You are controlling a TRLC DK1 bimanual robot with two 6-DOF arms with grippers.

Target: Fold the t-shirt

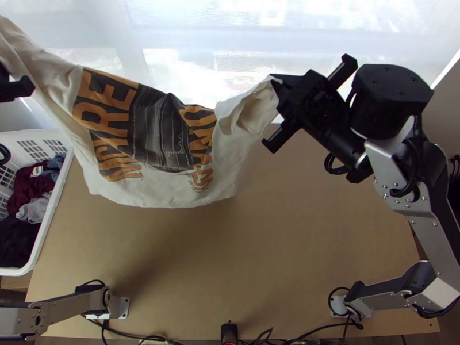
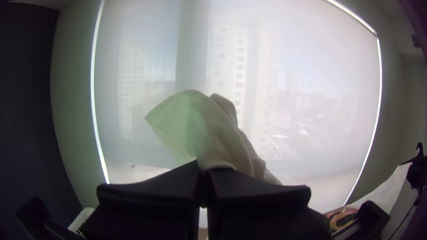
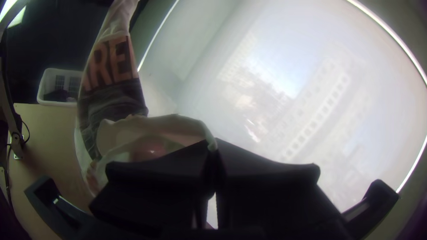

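The cream t-shirt [image 1: 221,172] with a dark and orange print hangs stretched between both grippers above the table's far part, sagging in the middle. At the top view's left edge, my left gripper [image 1: 12,89] is partly cut off. In the left wrist view my left gripper [image 2: 203,171] is shut on a bunched part of the shirt [image 2: 222,138]. On the right, my right gripper [image 1: 277,80] pinches the opposite end. From its wrist, my right gripper [image 3: 212,149] is shut on an edge of the shirt [image 3: 173,126], whose cloth droops open beside the fingers.
A white basket [image 1: 54,215] holding dark red, grey and black clothes stands left of the wooden table [image 1: 276,253]. Cables and a small black device [image 1: 229,332] lie along the near edge. A bright window with a sheer blind [image 1: 241,29] is behind the table.
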